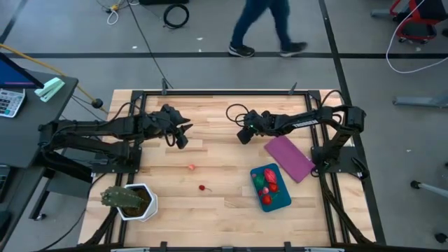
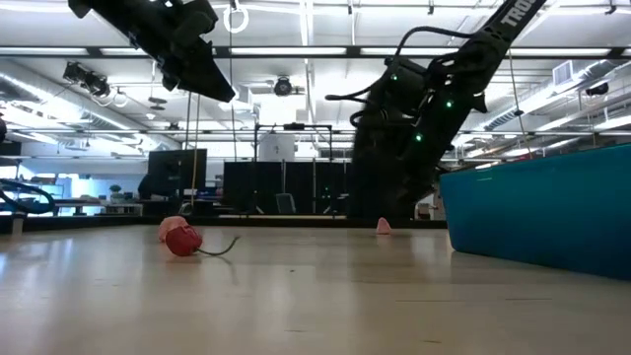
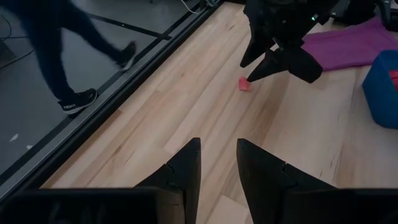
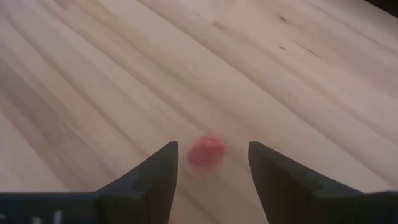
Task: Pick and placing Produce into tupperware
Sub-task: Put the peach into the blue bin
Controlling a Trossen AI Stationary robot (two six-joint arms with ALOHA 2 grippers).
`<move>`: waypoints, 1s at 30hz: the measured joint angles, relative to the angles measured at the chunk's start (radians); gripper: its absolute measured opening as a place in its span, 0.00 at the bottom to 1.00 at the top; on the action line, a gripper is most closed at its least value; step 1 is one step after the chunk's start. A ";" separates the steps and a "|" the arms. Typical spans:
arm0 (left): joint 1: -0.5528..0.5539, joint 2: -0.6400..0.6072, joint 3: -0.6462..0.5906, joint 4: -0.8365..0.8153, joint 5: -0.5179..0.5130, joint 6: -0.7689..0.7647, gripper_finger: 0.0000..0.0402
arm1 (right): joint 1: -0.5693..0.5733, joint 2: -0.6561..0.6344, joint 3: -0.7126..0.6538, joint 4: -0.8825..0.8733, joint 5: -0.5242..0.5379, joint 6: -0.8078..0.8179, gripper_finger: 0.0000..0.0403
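Note:
My right gripper (image 1: 242,137) is open and low over the table's middle. Its fingers stand on either side of a small pink produce piece (image 4: 206,152), which lies on the wood and also shows in the left wrist view (image 3: 245,84); I cannot tell if they touch it. My left gripper (image 1: 183,140) is open, empty and raised (image 2: 202,74). Another pink piece (image 1: 191,166) and a red piece with a stem (image 1: 203,187) lie on the table. The teal tupperware (image 1: 285,200) at the near right holds red and green pieces (image 1: 268,182).
A flat purple sheet (image 1: 288,157) lies just beyond the tupperware, near the right arm's base. A cactus in a white pot (image 1: 130,201) stands at the near left corner. A person (image 1: 262,28) walks on the floor beyond the table's far edge.

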 joint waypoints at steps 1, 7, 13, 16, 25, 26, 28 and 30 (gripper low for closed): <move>0.000 0.000 0.000 0.000 0.000 0.000 0.27 | 0.000 0.002 0.000 0.008 0.002 0.000 0.51; 0.000 0.000 0.001 0.000 0.000 0.001 0.27 | -0.001 0.009 0.000 0.005 0.003 0.001 0.50; 0.000 0.000 0.001 0.000 0.000 0.002 0.27 | 0.001 0.037 0.000 0.003 0.009 0.015 0.49; 0.000 0.000 0.001 0.000 0.000 0.006 0.27 | 0.002 0.053 0.000 0.001 0.006 0.019 0.49; 0.000 0.000 0.001 0.000 0.000 0.013 0.27 | 0.001 0.062 0.000 0.004 0.006 0.018 0.44; 0.000 0.000 0.001 0.001 0.000 0.013 0.27 | 0.001 0.062 0.000 0.004 0.004 0.018 0.42; 0.000 0.000 0.001 0.000 0.000 0.013 0.27 | 0.001 0.062 0.000 0.004 -0.013 0.018 0.39; 0.000 0.000 0.001 0.000 0.000 0.013 0.27 | 0.001 0.061 0.000 0.004 -0.036 0.018 0.35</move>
